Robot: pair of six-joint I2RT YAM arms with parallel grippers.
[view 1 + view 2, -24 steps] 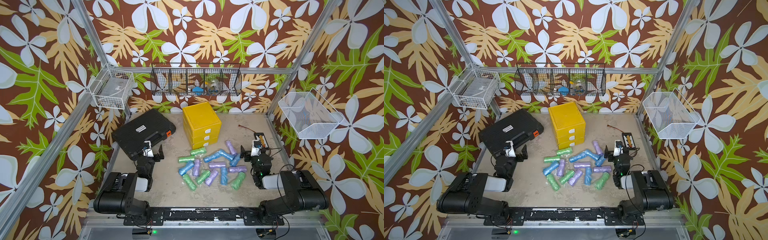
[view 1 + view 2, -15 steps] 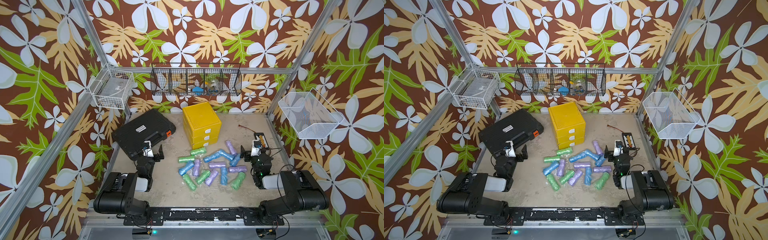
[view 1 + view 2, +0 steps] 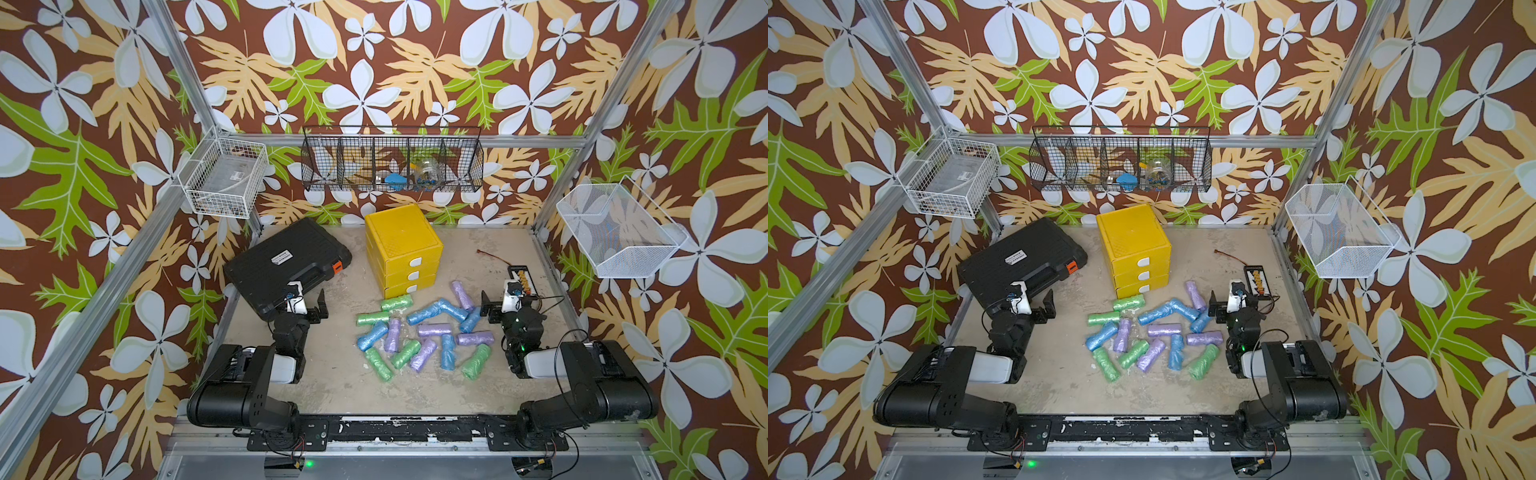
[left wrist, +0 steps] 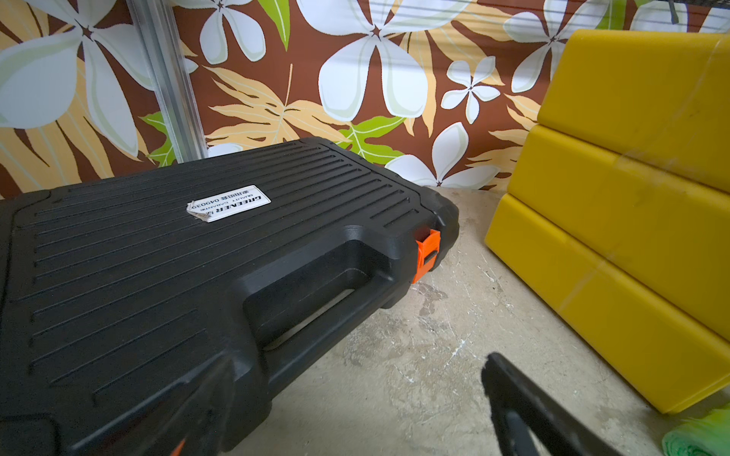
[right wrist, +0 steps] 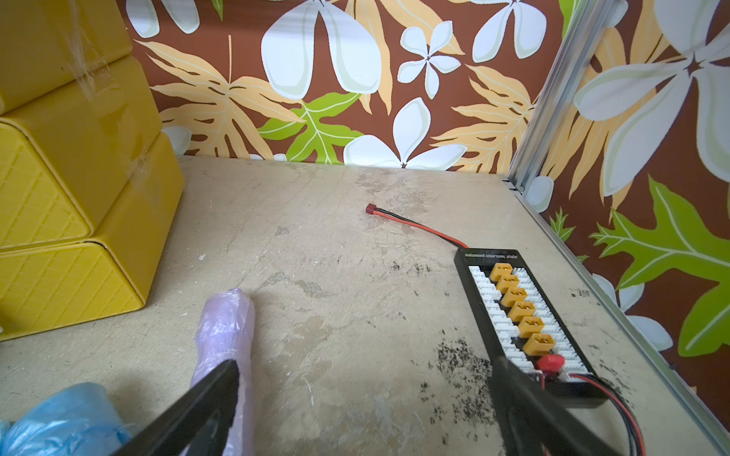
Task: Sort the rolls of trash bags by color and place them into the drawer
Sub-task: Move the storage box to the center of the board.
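Several rolls of trash bags [image 3: 419,334] [image 3: 1152,332] in green, blue and lilac lie in a loose heap mid-table, in front of the yellow drawer unit [image 3: 401,245] [image 3: 1133,245]. All three of its drawers are shut. My left gripper [image 3: 309,305] [image 3: 1038,305] rests open, left of the heap, beside the black case; one green roll [image 4: 699,438] shows at the edge of the left wrist view. My right gripper [image 3: 500,301] [image 5: 365,379] stands open over bare table, right of the heap. A lilac roll [image 5: 227,327] lies just outside one of its fingers, with a blue roll [image 5: 67,418] further out.
A black tool case [image 3: 286,262] [image 4: 197,276] lies at the back left. A black charging board [image 3: 524,279] [image 5: 521,316] with a red wire sits by the right edge. Wire baskets [image 3: 392,164] hang on the back and side walls.
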